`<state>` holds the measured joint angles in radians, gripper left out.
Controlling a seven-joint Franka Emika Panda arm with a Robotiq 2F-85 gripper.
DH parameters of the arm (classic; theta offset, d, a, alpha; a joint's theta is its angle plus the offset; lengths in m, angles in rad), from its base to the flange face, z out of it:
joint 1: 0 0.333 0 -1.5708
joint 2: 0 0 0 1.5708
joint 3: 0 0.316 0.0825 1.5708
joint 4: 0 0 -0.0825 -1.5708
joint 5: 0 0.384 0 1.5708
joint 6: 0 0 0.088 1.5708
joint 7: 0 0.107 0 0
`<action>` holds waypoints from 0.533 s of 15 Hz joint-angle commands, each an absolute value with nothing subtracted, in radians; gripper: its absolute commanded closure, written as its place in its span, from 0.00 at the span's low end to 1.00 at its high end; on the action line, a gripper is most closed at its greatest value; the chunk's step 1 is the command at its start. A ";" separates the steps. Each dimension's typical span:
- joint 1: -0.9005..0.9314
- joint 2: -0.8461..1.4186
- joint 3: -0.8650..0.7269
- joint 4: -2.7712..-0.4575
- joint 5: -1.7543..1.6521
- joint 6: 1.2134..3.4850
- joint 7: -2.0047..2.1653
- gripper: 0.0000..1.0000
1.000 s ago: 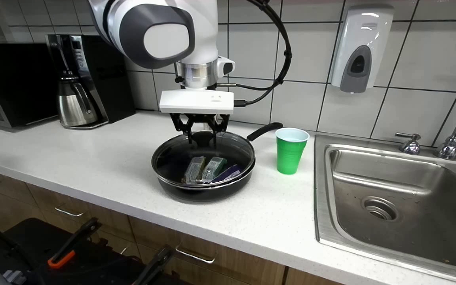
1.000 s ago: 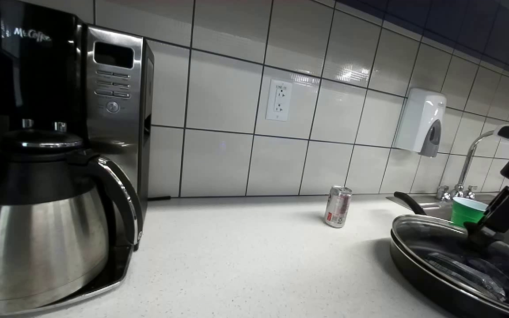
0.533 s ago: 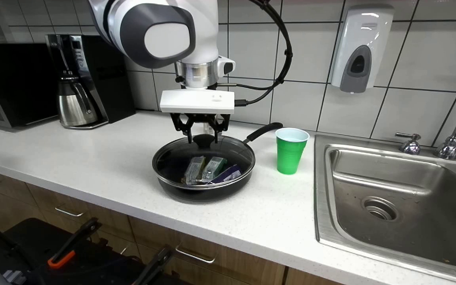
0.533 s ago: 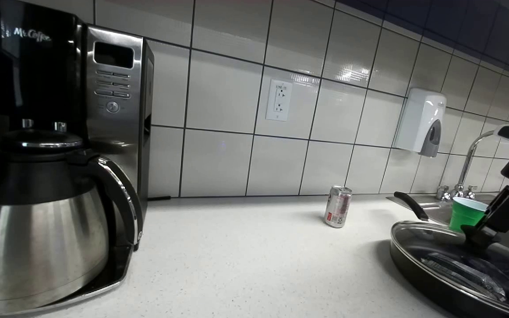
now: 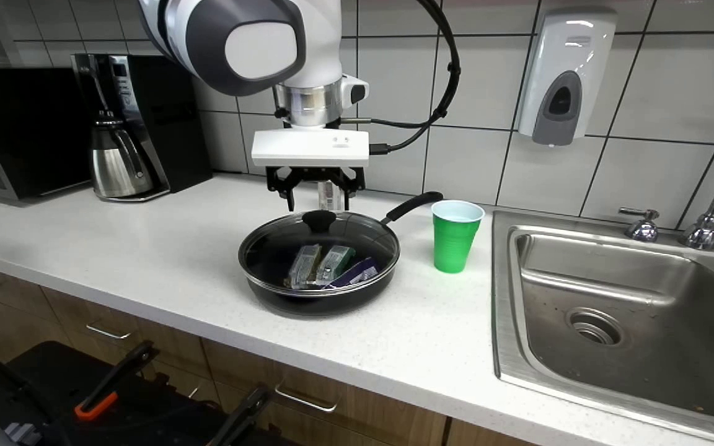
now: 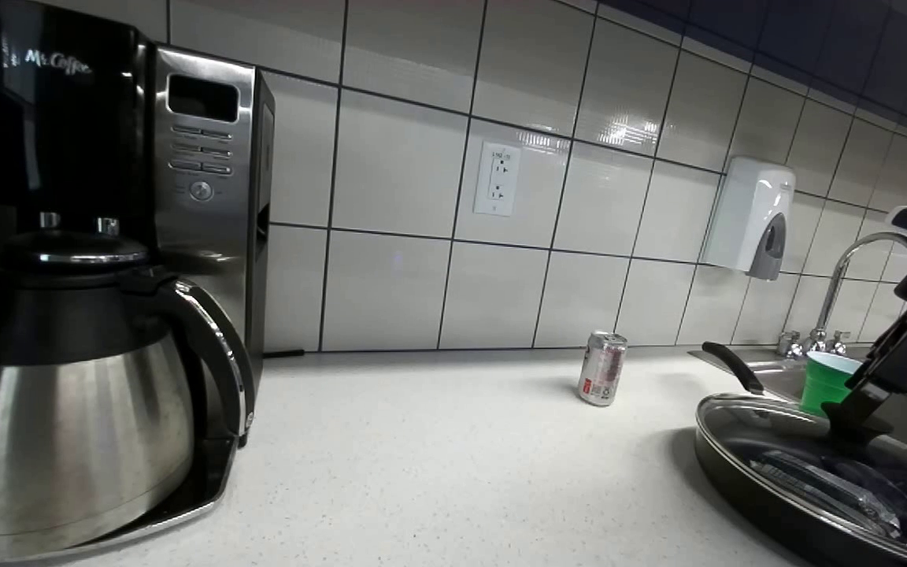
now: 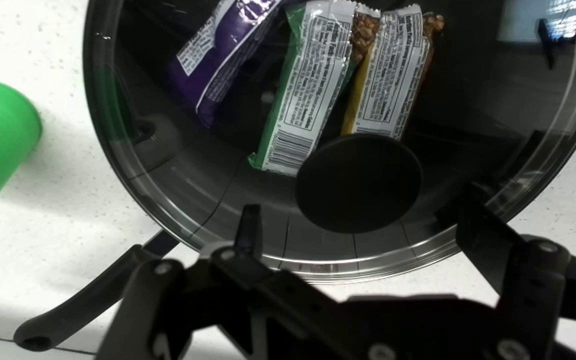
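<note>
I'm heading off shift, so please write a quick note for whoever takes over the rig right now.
Gripper: open, holding nothing, above the lid; the knob is not gripped.
Things: the glass lid sits on the black pan; wrapped bars show through it. A green cup and a can stand nearby.
Done: the pan is covered.
Left: likely only to lift the gripper clear.

The black-and-steel coffee maker reads "Mr. Coffee".

The tapered green plastic cup stands between the round black glass-lidded pan and the rectangular steel sink.
</note>
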<state>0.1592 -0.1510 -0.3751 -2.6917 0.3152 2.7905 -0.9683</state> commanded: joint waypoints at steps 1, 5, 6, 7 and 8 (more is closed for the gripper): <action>0.140 -0.185 -0.365 -2.693 0.280 2.771 -0.921 0.00; 0.136 -0.223 -0.348 -2.715 0.265 2.794 -0.832 0.00; 0.083 -0.231 -0.291 -2.718 0.260 2.791 -0.803 0.00; 0.074 -0.241 -0.278 -2.723 0.241 2.783 -0.765 0.00; 0.058 -0.250 -0.259 -2.726 0.220 2.776 -0.730 0.00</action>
<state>0.1283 -0.1881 -0.3336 -2.6959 0.2820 2.7924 -0.8374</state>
